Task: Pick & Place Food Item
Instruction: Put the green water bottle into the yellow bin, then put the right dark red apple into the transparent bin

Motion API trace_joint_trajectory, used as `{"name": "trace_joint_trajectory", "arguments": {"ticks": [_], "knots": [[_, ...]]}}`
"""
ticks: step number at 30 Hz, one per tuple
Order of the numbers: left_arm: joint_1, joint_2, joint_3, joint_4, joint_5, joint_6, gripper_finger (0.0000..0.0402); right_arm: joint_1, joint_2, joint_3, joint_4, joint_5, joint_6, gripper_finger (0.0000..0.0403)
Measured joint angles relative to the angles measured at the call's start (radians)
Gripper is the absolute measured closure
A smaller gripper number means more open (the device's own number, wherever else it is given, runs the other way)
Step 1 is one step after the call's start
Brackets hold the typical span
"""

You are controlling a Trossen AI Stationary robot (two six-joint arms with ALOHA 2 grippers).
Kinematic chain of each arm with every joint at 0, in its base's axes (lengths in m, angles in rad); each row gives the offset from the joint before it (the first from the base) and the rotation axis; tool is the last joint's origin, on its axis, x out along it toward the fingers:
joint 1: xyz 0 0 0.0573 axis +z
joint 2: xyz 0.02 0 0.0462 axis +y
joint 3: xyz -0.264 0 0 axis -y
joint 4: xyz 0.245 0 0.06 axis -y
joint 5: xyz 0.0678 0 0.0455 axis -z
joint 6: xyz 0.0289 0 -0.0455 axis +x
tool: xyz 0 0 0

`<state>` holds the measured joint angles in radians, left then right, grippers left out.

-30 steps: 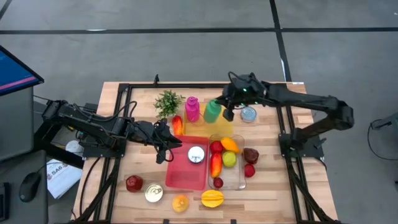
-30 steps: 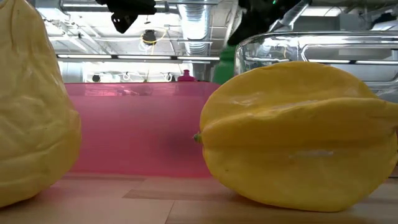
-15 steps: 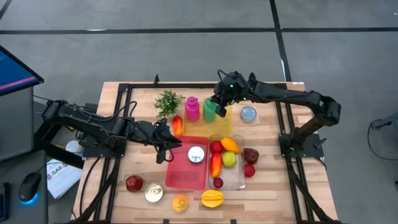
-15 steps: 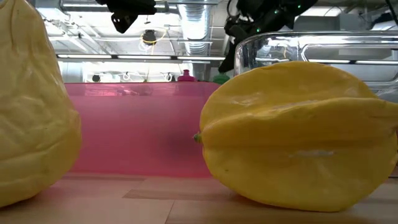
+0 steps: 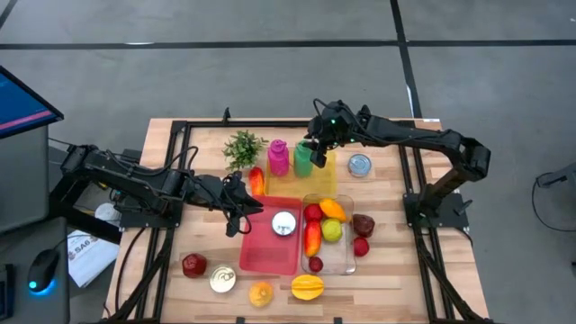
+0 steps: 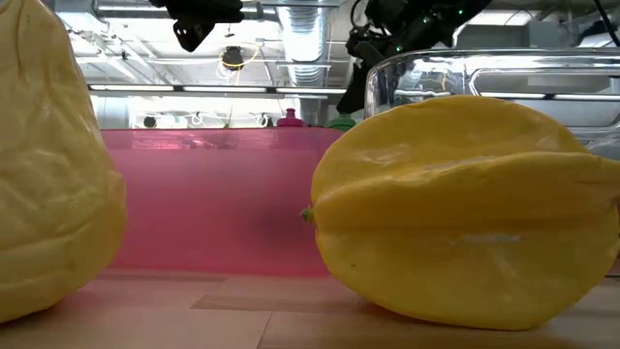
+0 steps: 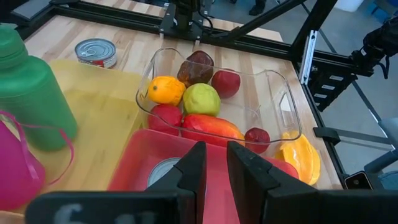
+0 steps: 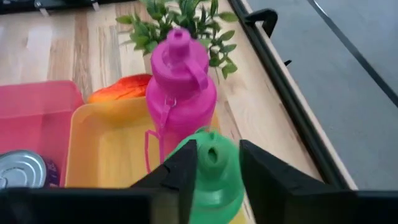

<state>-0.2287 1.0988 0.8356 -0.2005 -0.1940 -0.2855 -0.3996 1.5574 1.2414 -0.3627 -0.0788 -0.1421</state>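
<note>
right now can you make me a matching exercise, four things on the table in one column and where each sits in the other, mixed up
Things:
1. green bottle
2. tin can with the label showing
3. orange fruit
4. closed-topped tin can

Places:
A. in the pink bin
B. in the clear container
C. on the yellow tray, under the right pincer
D. on bare wood beside the yellow tray

Pairs: 1-C, 2-D, 3-B, 4-A
</note>
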Motion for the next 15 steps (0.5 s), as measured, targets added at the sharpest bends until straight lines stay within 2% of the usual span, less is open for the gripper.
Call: {"name": "trace_joint_trajectory", "arguments": {"ticks": [8,11,15], "knots": [[0.000,0.000,0.000,0.000,0.000,0.000,0.0349,0.017,0.000,0.179,-0.192,-0.001,0.003,0.0168],[0.000,0.000,0.000,0.000,0.000,0.000,0.0349,0.032,0.000,0.267,-0.289,0.000,0.007,0.0156],[0.000,0.000,0.000,0.000,0.000,0.000,0.0349,0.065,-0.001,0.368,-0.381,0.000,-0.019,0.0167]]}}
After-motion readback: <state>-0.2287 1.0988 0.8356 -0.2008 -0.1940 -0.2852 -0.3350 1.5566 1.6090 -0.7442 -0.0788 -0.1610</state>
